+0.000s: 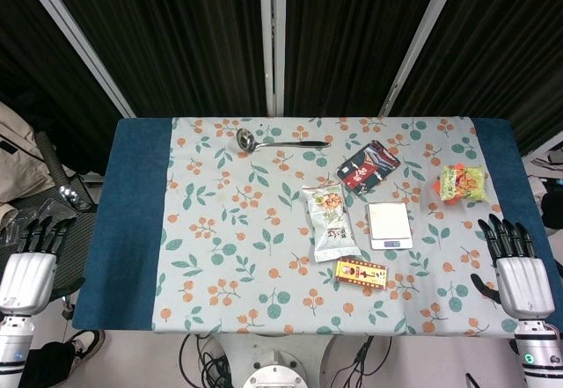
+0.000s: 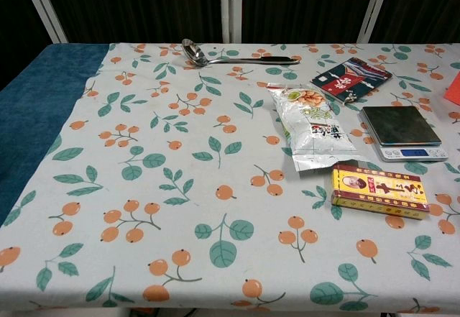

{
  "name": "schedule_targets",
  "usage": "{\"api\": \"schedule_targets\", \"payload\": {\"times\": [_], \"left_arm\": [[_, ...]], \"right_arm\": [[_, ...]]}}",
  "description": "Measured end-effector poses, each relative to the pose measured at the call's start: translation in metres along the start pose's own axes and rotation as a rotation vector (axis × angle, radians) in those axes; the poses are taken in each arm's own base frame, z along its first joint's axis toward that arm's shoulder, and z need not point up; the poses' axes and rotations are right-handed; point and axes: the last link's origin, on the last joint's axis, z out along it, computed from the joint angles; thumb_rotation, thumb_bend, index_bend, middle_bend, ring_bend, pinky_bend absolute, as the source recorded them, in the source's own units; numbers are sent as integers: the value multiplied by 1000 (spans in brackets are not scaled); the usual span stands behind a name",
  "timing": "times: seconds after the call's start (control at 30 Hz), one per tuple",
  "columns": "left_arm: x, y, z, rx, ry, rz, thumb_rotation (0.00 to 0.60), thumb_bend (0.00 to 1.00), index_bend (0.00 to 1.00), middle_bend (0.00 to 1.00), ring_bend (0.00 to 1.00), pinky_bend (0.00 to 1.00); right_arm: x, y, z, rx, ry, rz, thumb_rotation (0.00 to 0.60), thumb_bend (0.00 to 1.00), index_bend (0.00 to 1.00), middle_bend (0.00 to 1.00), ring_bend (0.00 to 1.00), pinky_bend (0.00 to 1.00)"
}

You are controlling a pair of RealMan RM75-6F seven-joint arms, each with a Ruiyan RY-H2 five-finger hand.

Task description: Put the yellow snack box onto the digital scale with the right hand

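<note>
The yellow snack box (image 1: 361, 273) (image 2: 379, 190) lies flat near the table's front edge, just in front of the digital scale (image 1: 389, 225) (image 2: 401, 132), whose platform is bare. My right hand (image 1: 515, 265) hovers over the table's right edge, fingers apart and holding nothing, well to the right of the box. My left hand (image 1: 33, 259) hangs off the left side of the table, fingers spread and empty. Neither hand shows in the chest view.
A white snack bag (image 1: 327, 220) (image 2: 311, 127) lies left of the scale. A dark packet (image 1: 368, 167) (image 2: 351, 77) and a metal ladle (image 1: 274, 142) (image 2: 233, 57) lie further back. A green and orange packet (image 1: 463, 183) sits at the right. The floral cloth (image 1: 229, 247) covers the table.
</note>
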Motion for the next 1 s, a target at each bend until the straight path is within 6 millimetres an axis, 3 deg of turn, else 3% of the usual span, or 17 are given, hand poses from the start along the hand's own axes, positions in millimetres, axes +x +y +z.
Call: {"api": "schedule_targets", "payload": {"times": [0.4,0.6,1.0], "left_arm": [[-2,0,0,1,-10,-8,600,52,74,103,0,0],[-6,1,3,0,-23,-9,600,51,74,103,0,0],[-9,-5,-2,29,-50,-18,600,52,74,103,0,0]], "right_arm": [[-5,-8,-2,30,-39,-1,600,96,0,0,0,0],[-20,-20,-2,64,-95,-10,600,69,0,0,0,0],[-71,-81,14,172,-215,-37,600,65,0,0,0,0]]}}
